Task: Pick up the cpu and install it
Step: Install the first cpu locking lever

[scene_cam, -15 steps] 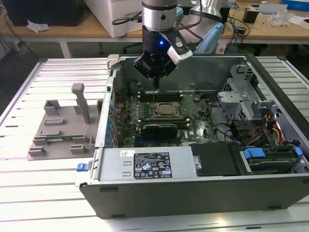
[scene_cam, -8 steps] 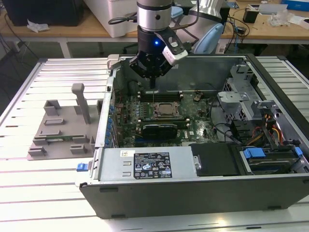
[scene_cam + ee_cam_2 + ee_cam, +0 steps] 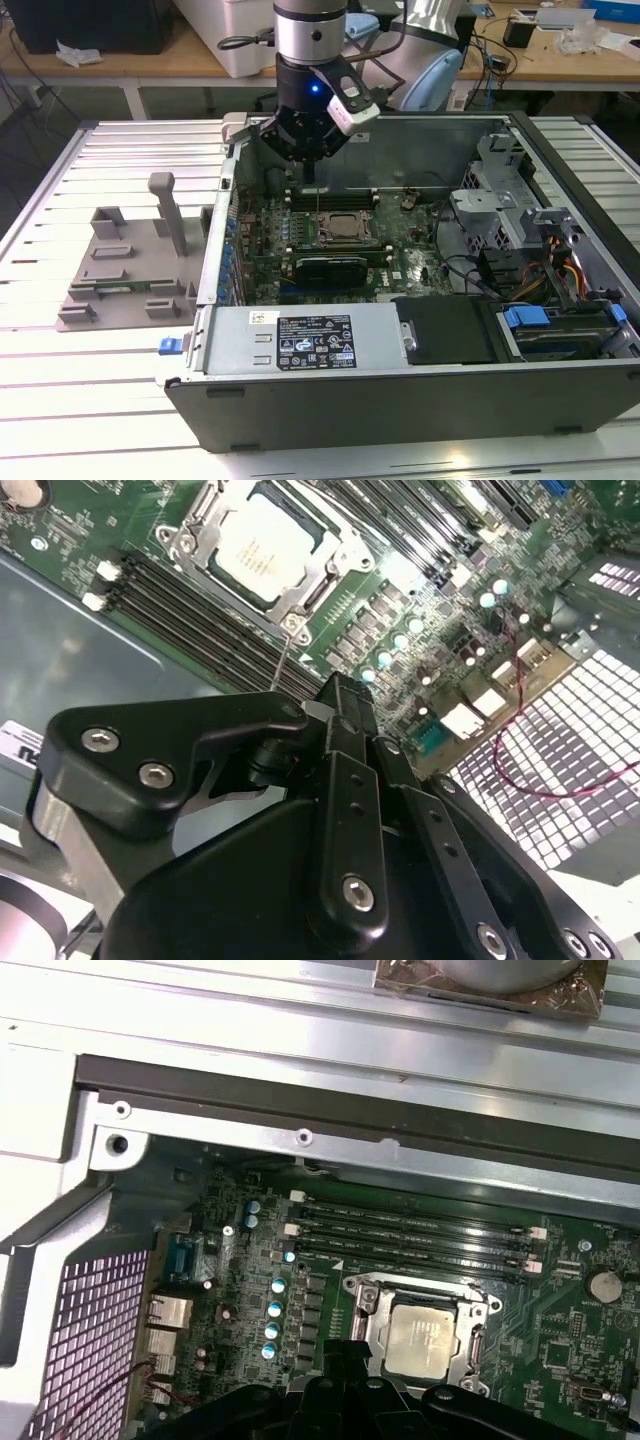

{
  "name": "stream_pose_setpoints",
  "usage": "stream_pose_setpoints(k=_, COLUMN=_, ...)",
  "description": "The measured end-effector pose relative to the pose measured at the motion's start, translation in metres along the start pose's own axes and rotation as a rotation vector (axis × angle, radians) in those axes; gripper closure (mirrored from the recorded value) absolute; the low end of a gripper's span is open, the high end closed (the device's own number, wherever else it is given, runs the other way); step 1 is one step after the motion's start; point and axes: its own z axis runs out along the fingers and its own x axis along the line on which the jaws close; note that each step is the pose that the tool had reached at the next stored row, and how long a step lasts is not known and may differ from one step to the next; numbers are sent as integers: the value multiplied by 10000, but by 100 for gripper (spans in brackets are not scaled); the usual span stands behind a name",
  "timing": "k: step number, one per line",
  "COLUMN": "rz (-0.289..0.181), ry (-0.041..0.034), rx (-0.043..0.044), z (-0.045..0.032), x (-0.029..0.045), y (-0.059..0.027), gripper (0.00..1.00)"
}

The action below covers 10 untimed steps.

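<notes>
Fingers: my black gripper has them pressed together, holding nothing, above the green motherboard
CPU: the small square silvery-grey chip lies seated in its metal socket frame, apart from me

In the second wrist view we saw the cpu seated flat in its metal socket frame on the green motherboard. Dark memory slots ran alongside the frame. The black gripper body filled the foreground, its tip just beside the socket's corner. A thin red wire crossed the perforated case wall.
</notes>
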Motion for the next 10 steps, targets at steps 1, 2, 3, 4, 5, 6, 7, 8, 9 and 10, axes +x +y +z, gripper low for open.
stream_pose_setpoints(k=1, rz=0, ry=1, rx=0, z=0, x=10, y=1, gripper=90)
stream_pose_setpoints(k=2, rz=-1, ry=0, rx=-1, z=0, x=22, y=3, gripper=90)
stream_pose_setpoints(k=3, rz=-1, ry=0, rx=0, z=0, x=38, y=5, gripper=90)
stream_pose_setpoints(k=4, rz=0, ry=0, rx=0, z=0, x=49, y=7, gripper=90)
stream_pose_setpoints(k=5, rz=0, ry=0, rx=0, z=0, x=57, y=8, gripper=90)
stream_pose_setpoints(k=6, rz=0, ry=1, rx=0, z=0, x=64, y=9, gripper=90)
stream_pose_setpoints(k=7, rz=0, ry=0, rx=0, z=1, x=77, y=11, gripper=90)
stream_pose_setpoints(k=8, rz=0, ry=1, rx=0, z=0, x=88, y=13, gripper=90)
stream_pose_setpoints(k=9, rz=0, ry=1, rx=0, z=1, x=99, y=14, gripper=90)
stream_pose_setpoints(k=10, rz=0, ry=0, rx=0, z=1, x=112, y=16, gripper=90)
